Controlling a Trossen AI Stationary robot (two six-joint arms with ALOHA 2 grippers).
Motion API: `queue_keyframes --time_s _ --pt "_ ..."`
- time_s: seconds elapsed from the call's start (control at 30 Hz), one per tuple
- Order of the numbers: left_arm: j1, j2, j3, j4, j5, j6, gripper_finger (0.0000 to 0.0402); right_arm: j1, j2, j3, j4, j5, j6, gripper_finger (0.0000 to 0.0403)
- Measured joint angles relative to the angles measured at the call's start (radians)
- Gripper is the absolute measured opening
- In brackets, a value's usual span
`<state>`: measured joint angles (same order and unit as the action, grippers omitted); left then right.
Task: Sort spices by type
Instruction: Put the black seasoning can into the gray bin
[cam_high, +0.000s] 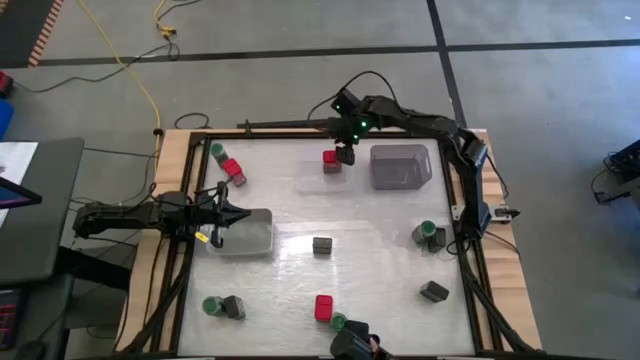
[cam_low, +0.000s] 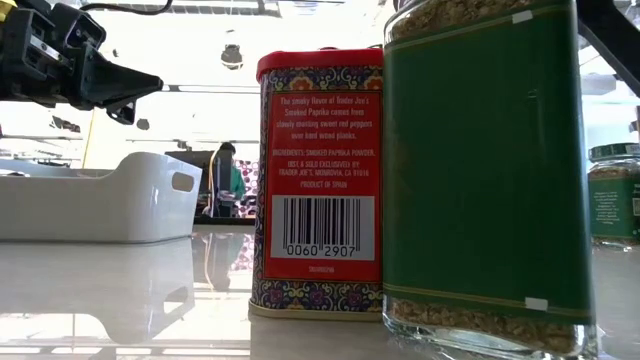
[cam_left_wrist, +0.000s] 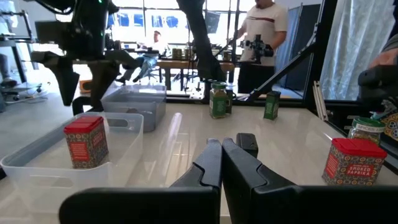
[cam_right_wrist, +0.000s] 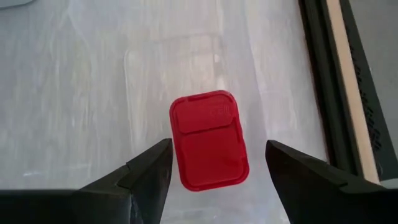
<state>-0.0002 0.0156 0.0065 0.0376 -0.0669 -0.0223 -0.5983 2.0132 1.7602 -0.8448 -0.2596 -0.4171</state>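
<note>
A red square tin (cam_right_wrist: 208, 140) stands upright in a clear tray (cam_high: 322, 180) at the table's far middle; it also shows in the high view (cam_high: 331, 160). My right gripper (cam_right_wrist: 216, 163) hangs above it, pointing down and open, one finger on either side of the red lid with a gap on both sides. My left gripper (cam_high: 228, 212) is shut and empty over a white tray (cam_high: 250, 235) at the table's left. Other red tins (cam_high: 234, 171), green-lidded jars (cam_high: 432, 235) and dark tins (cam_high: 322, 244) stand scattered on the table.
A grey tray (cam_high: 400, 166) stands just right of the clear tray. Near the front edge stand a red tin (cam_high: 323, 307) and a green-lidded jar (cam_high: 339, 322). A jar (cam_high: 211, 305) and a dark tin (cam_high: 233, 307) stand front left, and another dark tin (cam_high: 434, 291) front right. People show in the room beyond.
</note>
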Motion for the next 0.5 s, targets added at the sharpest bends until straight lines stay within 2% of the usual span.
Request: queue_keyframes --time_s 0.1,0.5 --pt "0.0 0.0 0.0 0.0 0.0 0.0 0.0 0.0 0.0 0.03 -0.032 0.0 0.014 0.0286" --pt "0.0 0.0 0.0 0.0 0.0 0.0 0.0 0.008 0.0 0.053 -0.012 -0.003 0.3 0.0286"
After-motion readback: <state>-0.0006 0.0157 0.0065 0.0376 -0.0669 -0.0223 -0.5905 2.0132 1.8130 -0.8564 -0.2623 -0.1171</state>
